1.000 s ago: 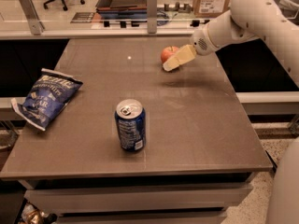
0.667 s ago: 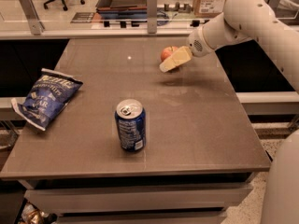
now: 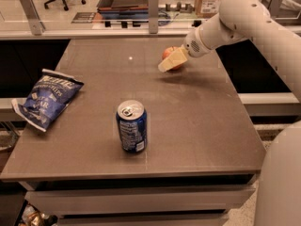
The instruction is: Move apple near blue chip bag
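Claw (image 3: 170, 62) has slid a little further across the unmoved apple (image 3: 167, 52); whether it grips, cannot tell

blue chip bag (image 3: 47, 98), soda can (image 3: 131, 126) lettering unreadable, claw (image 3: 169, 61) at apple (image 3: 168, 52)

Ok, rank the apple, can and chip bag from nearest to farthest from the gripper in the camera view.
The gripper is over the far right of the table.
1. Apple: right at the gripper, far right.
2. Can: middle, toward the front.
3. Chip bag: left edge.
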Action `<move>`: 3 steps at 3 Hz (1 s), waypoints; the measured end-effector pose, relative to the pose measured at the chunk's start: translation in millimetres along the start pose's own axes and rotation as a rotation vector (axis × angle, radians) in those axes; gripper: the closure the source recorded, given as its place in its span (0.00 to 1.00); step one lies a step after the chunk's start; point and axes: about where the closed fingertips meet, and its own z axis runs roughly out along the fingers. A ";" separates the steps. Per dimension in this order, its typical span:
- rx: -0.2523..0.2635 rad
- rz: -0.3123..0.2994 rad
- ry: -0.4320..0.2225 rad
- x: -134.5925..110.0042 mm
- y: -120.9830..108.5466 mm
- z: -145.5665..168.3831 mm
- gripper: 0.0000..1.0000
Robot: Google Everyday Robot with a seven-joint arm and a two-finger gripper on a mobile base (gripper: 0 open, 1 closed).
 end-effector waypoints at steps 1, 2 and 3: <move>-0.005 0.000 0.001 0.4 1.5 2.7 0.41; -0.009 -0.001 0.003 0.7 2.8 5.8 0.64; -0.014 -0.001 0.005 1.1 4.1 8.8 0.87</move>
